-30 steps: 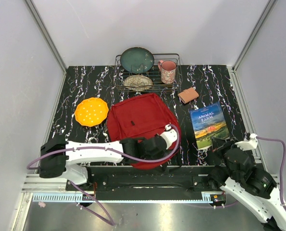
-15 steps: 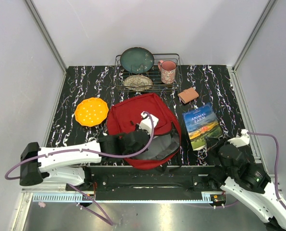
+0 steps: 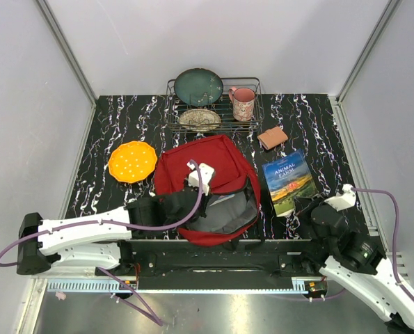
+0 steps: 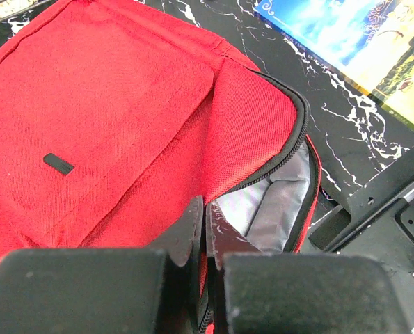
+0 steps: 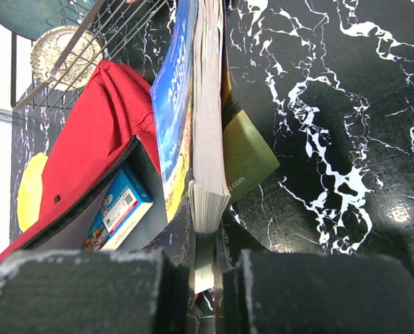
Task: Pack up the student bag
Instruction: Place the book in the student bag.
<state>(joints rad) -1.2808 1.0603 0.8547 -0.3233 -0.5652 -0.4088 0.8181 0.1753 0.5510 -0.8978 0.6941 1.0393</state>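
The red student bag lies at the table's centre, its near side unzipped and showing grey lining. My left gripper is shut on the zip edge of the bag's upper flap and holds it lifted. My right gripper is shut on the near end of the book "Animal Farm", just right of the bag. In the right wrist view the book stands on edge between my fingers. A blue box lies inside the open bag.
A wire dish rack at the back holds a green plate, a patterned plate and a pink mug. An orange plate lies left of the bag. A small brown pad lies behind the book.
My left gripper has pulled the bag's flap up and to the far left, opening the mouth wider. My right gripper has carried the book left, toward the bag.
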